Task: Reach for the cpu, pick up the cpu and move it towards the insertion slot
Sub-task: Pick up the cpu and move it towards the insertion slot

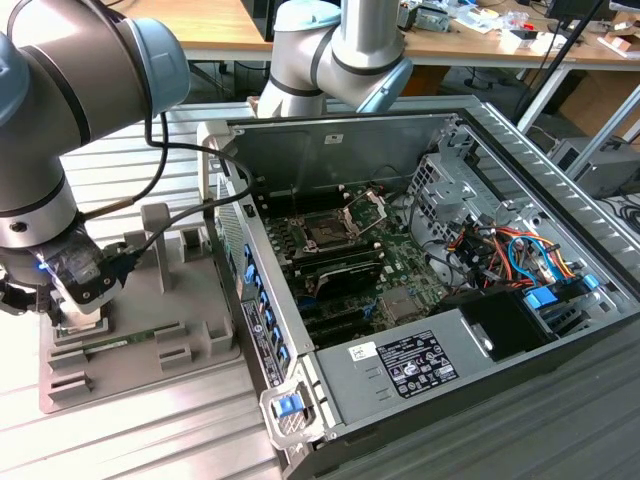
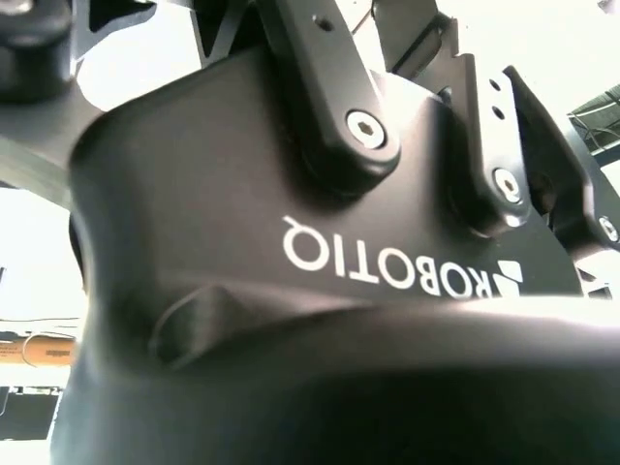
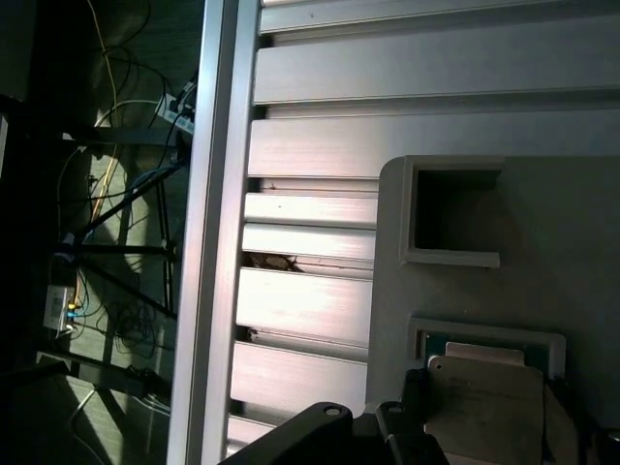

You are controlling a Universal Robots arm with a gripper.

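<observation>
Hovering my gripper [image 1: 72,312] low over the grey tray [image 1: 195,335] at the exterior view's left; its fingers are apart. First wrist view: cpu [image 3: 484,407] lies flat in its tray pocket. Insertion slot [image 1: 328,232] well apart, inside the open computer case [image 1: 400,375].

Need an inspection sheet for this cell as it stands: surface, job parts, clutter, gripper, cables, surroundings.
Surface: ribbed aluminium table; grey tray beside open computer case.
Job's things: cpu at a tray pocket; insertion slot on the green board, metal frame raised.
Clutter: empty tray pocket; raised tray blocks.
Grippers: gripper low over the tray, at the cpu.
Cables: black cable looping off the arm; coloured wires inside the case.
Surroundings: wooden bench behind; floor cables.
</observation>
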